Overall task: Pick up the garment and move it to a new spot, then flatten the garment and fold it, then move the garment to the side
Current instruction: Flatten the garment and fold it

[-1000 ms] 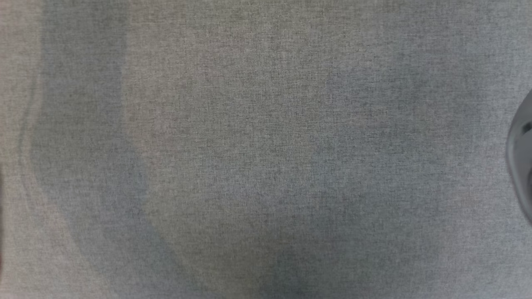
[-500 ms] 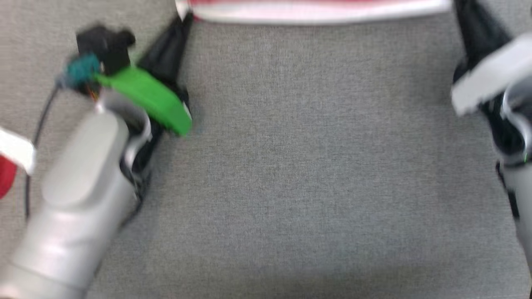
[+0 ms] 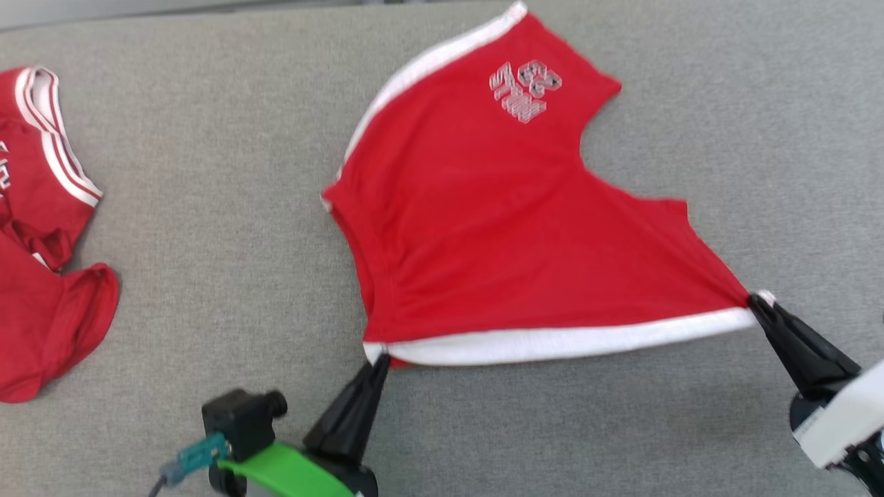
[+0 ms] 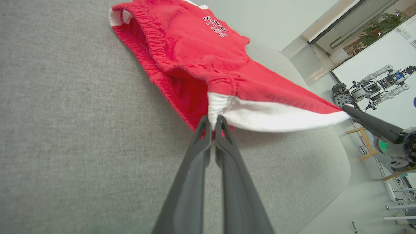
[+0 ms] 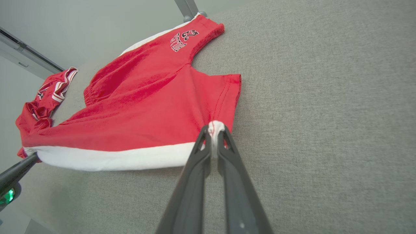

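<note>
The garment (image 3: 497, 228) is a pair of red shorts with white trim and a white-edged black number print, spread across the grey surface. Its white-striped edge is stretched between my two grippers. My left gripper (image 3: 378, 364) is shut on the garment's near left corner, seen close in the left wrist view (image 4: 213, 121). My right gripper (image 3: 758, 302) is shut on the near right corner, pinching the white trim (image 5: 214, 130). The garment (image 4: 195, 48) lifts slightly off the surface along the held edge. The garment (image 5: 146, 104) trails away toward the far side.
A second red garment (image 3: 41, 235) with white and red trim lies crumpled at the left edge of the grey fabric surface (image 3: 207, 207). It also appears at the far left of the right wrist view (image 5: 42, 100). Another robot (image 4: 370, 91) stands in the background.
The head camera has swung, so the picture shifted from bare grey fabric to the garment and both grippers. Both grippers stay shut on the garment's corners.
</note>
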Tool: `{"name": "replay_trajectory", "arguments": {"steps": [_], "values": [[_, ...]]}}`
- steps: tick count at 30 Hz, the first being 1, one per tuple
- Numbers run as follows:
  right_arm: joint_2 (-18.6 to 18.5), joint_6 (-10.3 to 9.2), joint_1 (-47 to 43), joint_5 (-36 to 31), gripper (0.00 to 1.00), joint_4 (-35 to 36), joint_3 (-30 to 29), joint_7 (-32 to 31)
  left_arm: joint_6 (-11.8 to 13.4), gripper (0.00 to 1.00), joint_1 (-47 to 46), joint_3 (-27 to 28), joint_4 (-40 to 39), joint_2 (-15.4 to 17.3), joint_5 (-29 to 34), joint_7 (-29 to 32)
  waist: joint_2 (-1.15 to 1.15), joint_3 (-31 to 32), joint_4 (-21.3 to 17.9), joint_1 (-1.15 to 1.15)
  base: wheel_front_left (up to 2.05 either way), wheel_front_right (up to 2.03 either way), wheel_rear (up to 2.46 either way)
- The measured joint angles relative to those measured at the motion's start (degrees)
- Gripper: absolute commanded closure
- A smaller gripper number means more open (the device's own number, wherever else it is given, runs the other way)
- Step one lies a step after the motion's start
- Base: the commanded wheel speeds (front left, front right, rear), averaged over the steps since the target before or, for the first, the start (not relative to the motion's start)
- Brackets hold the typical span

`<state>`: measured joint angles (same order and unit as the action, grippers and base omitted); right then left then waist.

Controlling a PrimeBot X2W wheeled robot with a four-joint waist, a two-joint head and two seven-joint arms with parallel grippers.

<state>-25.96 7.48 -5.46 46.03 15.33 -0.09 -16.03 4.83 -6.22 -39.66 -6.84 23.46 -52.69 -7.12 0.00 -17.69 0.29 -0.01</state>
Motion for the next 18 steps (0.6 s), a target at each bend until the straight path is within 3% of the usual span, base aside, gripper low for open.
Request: {"name": "replay_trajectory", "arguments": {"steps": [5, 9, 18], "values": [[-2.1, 0.00, -4.4, 1.6, 1.00, 3.0, -1.4, -3.3, 3.9, 1.00, 6.3, -0.5, -8.3, 2.4, -1.1, 1.5, 0.00, 3.1, -0.6, 0.00, 0.00, 0.00, 0.00], [-3.4, 0.00, -3.4, 1.9, 1.00, 4.4, -1.1, -5.7, 5.2, 1.00, 6.6, -0.5, -12.0, 2.8, -1.6, 3.3, 0.00, 3.1, -0.3, 0.00, 0.00, 0.00, 0.00], [-8.8, 0.00, 14.2, 1.4, 1.00, 1.2, -1.4, -18.4, 6.7, 1.00, -2.7, 1.3, -12.4, 1.9, -3.8, 9.9, 0.00, 0.8, 3.5, 0.00, 0.00, 0.00, 0.00]]}}
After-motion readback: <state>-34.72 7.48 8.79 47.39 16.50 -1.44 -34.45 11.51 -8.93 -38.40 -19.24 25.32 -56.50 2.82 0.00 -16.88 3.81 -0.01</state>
